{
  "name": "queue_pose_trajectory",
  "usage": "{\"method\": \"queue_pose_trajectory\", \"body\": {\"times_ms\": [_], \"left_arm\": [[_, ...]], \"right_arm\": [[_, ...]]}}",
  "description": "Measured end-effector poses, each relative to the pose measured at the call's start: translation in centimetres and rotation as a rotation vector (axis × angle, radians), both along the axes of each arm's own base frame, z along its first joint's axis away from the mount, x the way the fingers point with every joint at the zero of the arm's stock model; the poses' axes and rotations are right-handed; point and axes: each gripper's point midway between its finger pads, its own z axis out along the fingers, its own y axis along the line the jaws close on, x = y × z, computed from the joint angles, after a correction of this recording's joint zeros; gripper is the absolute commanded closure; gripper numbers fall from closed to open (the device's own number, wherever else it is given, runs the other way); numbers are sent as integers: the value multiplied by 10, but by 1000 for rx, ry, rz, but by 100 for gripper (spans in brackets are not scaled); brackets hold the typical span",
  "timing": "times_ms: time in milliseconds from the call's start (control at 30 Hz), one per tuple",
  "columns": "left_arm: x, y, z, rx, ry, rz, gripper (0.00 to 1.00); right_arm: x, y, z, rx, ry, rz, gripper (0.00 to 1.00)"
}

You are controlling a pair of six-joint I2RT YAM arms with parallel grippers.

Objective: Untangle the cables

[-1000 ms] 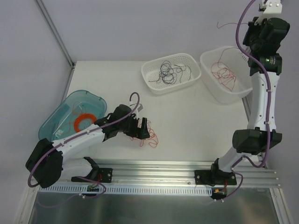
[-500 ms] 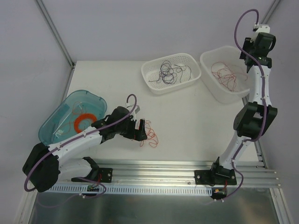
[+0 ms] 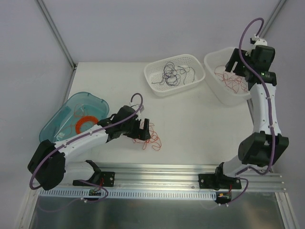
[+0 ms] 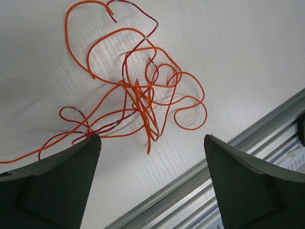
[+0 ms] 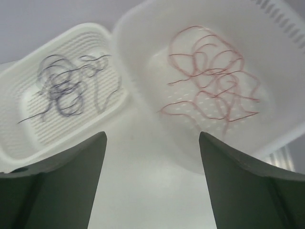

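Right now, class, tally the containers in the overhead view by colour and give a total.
White baskets: 2
Teal tub: 1
Total: 3

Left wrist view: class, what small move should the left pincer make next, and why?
Probably close the left pincer on one outer loop of the red cables: its fingers stand open, holding nothing, and the knotted strands lie on the table between them.

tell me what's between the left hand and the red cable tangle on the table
Nothing. In the left wrist view the red cable tangle lies on bare white table just ahead of the open left hand, one strand reaching a fingertip.
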Motion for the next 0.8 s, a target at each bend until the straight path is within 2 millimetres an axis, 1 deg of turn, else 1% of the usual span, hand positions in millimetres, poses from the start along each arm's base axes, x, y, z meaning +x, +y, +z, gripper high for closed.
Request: {"method": "queue_pose_trajectory", "body": {"times_ms": [33,100,133,167,233,267,367,433,467,533,567,633,700,800], "left_arm": [[3,-1,1,4,-4,5,11],[7,-3,2,10,-6,9,13],[9,-4,2,12,-5,8,15],[11,-5,3,13,-6,7,16],[14,-8,5,19,-10,1,17],[16,-9,6,23,-14,-3,18],[28,-9,15,37,-47,-4,19],[35,-7,23,48,-75,-13,19],[38,-5,26,54,-88,-20,20],[44,0,30,73,-117,-41,24],[46,3,30,86,-130,-53,26],[49,11,27,114,-145,-80,28],[51,18,25,131,-152,-117,33],[53,25,20,160,-170,-186,37]], "right_arm": [[-13,20,6,27,-18,36,18],[-37,60,8,78,-27,117,18],[-52,82,6,104,-25,167,18],[-63,100,1,124,-15,212,18],[-86,138,-14,162,18,309,18],[-98,153,-26,175,42,350,18],[-137,189,-70,210,150,447,18],[-163,207,-98,224,225,500,18],[-173,212,-107,226,250,518,18],[-194,223,-125,229,291,556,18],[-203,226,-130,230,303,569,18],[-215,229,-134,231,304,589,18],[-223,232,-132,231,293,603,18],[-228,234,-126,228,266,617,18]]}}
